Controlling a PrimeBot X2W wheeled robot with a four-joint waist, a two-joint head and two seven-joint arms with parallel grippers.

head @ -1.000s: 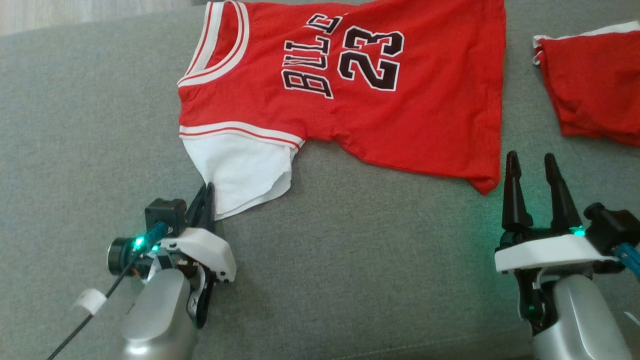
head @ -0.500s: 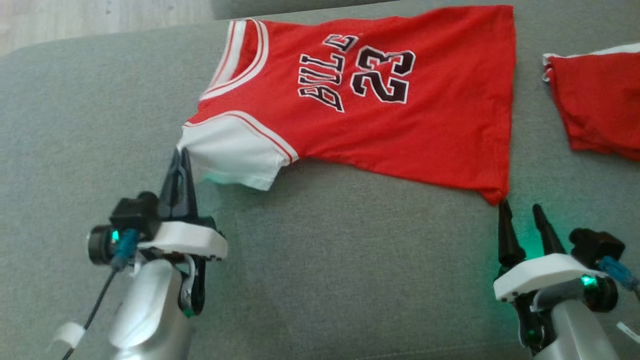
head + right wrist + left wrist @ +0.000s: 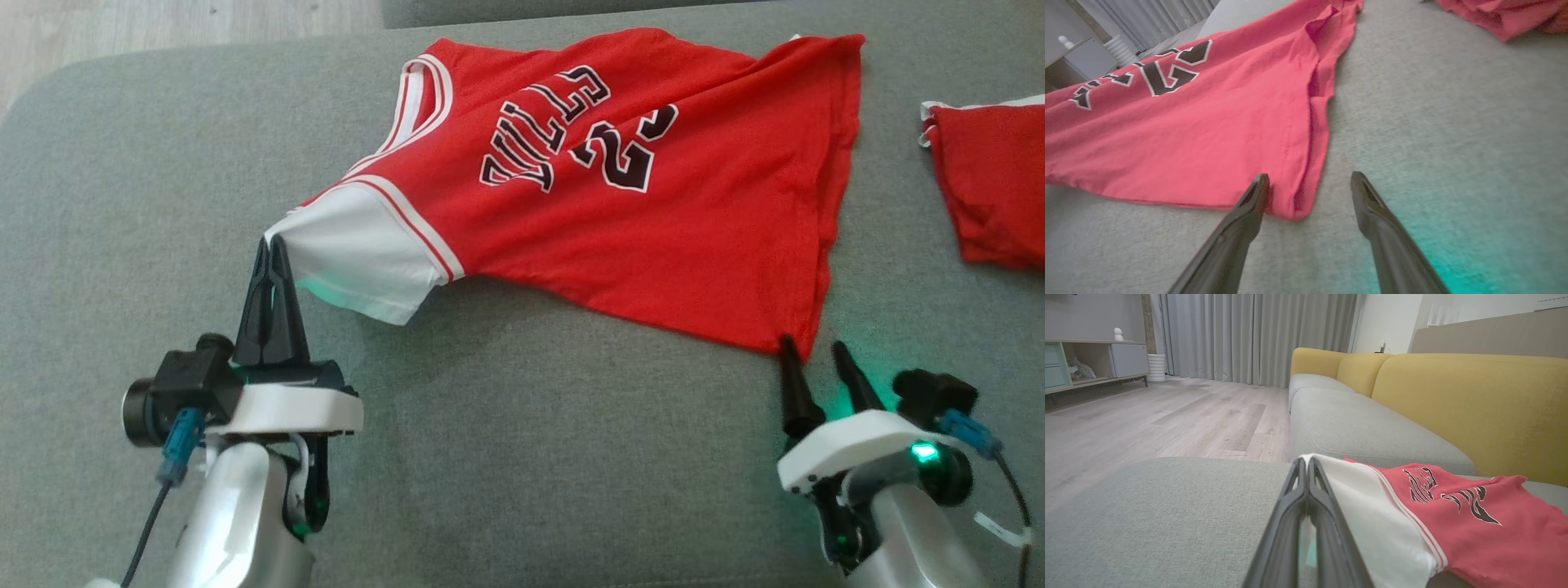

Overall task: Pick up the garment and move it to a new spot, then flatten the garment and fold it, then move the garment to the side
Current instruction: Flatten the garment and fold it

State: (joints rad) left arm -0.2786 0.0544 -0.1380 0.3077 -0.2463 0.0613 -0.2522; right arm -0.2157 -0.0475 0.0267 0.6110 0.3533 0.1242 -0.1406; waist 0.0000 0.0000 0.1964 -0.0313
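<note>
1. We see the jersey (image 3: 637, 196) spread over the grey seat (image 3: 531, 474), filling the head view from 11 to 2 o'clock, print side up.
2. Our left gripper (image 3: 272, 245) sits at 8 o'clock, its fingers pressed together on the edge of the white sleeve (image 3: 351, 253). The sleeve runs taut from the jersey's body towards 8 o'clock, with a shadow on the seat under it.
3. In the left wrist view the same gripper (image 3: 1306, 463) shows no gap at its tips, and white cloth comes out on the 3 o'clock side.
4. Our right gripper (image 3: 812, 347) is at 4 o'clock, fingers spread and holding nothing. In the right wrist view the jersey's hem corner lies on the seat between the two tips; we cannot tell whether either tip touches it.
5. A second red cloth (image 3: 996, 196) lies on the seat at 3 o'clock, well apart from the jersey.
6. In the left wrist view, at 10 o'clock, a cabinet (image 3: 1126, 359) has an open shelf holding something too blurred to name.
</note>
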